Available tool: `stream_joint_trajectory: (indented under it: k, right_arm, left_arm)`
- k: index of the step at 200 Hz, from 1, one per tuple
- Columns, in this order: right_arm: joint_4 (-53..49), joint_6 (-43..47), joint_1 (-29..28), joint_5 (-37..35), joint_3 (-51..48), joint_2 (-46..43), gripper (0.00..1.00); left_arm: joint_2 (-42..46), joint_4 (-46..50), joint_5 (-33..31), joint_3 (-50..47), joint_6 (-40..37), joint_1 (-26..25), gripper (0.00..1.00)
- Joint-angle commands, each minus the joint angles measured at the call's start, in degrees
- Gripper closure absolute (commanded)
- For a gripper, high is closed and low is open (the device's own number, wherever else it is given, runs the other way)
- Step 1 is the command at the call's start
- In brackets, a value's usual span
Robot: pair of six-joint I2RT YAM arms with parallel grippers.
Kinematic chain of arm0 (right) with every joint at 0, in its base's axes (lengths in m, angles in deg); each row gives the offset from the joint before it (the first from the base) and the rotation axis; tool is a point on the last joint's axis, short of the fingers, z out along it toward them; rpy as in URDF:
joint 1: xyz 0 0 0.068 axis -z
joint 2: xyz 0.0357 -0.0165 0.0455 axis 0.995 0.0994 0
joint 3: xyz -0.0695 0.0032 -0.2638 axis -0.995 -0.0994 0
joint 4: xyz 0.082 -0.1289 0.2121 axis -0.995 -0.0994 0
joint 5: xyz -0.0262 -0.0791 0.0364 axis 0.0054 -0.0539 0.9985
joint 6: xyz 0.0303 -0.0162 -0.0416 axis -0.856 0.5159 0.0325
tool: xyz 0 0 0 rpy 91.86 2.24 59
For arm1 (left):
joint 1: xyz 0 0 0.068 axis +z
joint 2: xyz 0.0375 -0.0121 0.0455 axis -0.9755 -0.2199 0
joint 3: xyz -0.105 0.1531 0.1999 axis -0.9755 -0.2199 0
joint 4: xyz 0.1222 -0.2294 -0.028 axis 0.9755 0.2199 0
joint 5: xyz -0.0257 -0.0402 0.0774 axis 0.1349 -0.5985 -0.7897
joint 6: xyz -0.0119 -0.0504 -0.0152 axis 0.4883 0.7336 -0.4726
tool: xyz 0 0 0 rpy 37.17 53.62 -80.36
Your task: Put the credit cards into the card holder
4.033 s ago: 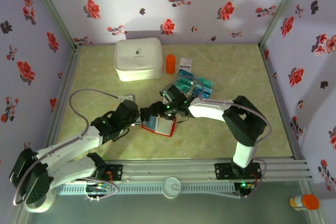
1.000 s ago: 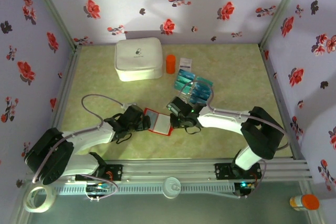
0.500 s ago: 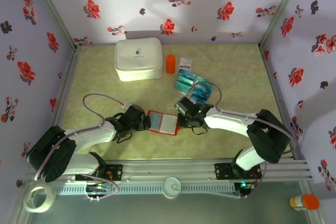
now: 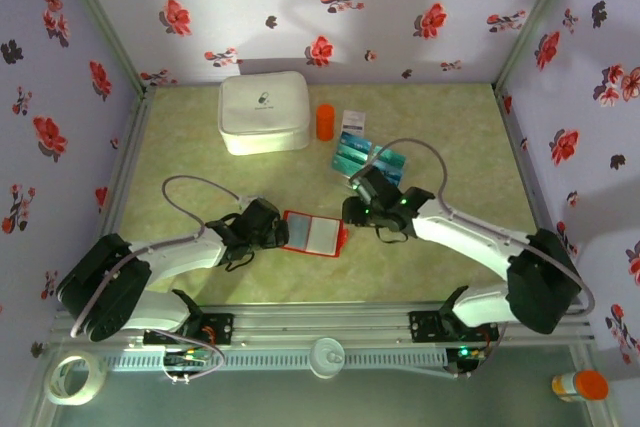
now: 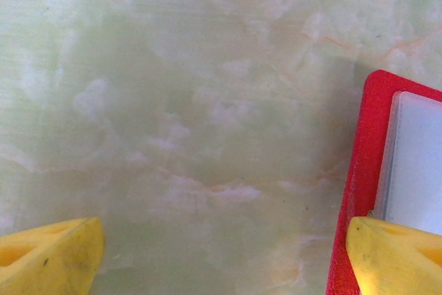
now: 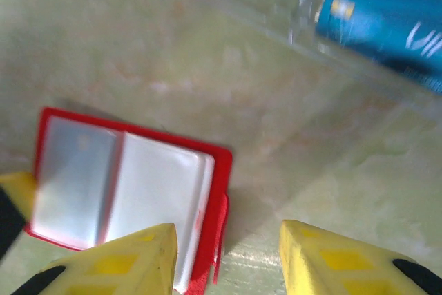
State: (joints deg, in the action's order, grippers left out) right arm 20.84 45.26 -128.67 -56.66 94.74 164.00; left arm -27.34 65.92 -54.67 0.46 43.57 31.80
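Note:
The card holder [image 4: 314, 235] lies open like a book on the green table, red rim up and pale clear pockets showing [image 6: 138, 184]. My left gripper [image 4: 280, 234] is open wide at the holder's left edge. In the left wrist view one of its fingertips [image 5: 394, 257] rests on the red border [image 5: 369, 143]. My right gripper [image 4: 350, 217] hovers open just past the holder's right edge [image 6: 228, 260], holding nothing. The credit cards [image 4: 352, 152], teal and blue, lie fanned behind the right wrist and are partly hidden by it. One blue card [image 6: 387, 18] shows in the right wrist view.
A large white zip case [image 4: 263, 112] stands at the back, with an orange cylinder [image 4: 325, 121] and a small white packet [image 4: 353, 119] beside it. Flowered walls close in three sides. A tape roll [image 4: 75, 377] and a bottle [image 4: 580, 384] sit outside the rail.
The right gripper drew the holder's right flap out flat, opened and let it go, then backed off to the right. The left gripper stayed open at the holder's left edge.

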Motion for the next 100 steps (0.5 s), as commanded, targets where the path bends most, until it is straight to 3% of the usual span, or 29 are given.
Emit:
stream_joint_trajectory:
  k: [1,20,61,100]
  right_arm:
    - [-2.6,3.1,1.5,-0.1,2.7,-1.6,0.58]
    - [0.1,2.9,1.5,4.2,3.5,0.1,0.64]
    - [10.7,-1.4,-1.9,12.1,4.0,9.5,0.88]
    - [15.3,-3.9,-6.0,13.2,7.3,20.0,0.96]
  left_arm:
    - [-1.8,-2.3,2.0,0.4,-0.7,-0.5,0.08]
    - [-1.8,-2.3,2.0,0.4,-0.6,-0.6,0.08]
    - [-1.7,-2.2,1.9,0.5,-0.6,-0.5,0.08]
    - [-0.9,-1.7,1.8,0.4,-0.6,-0.6,0.08]
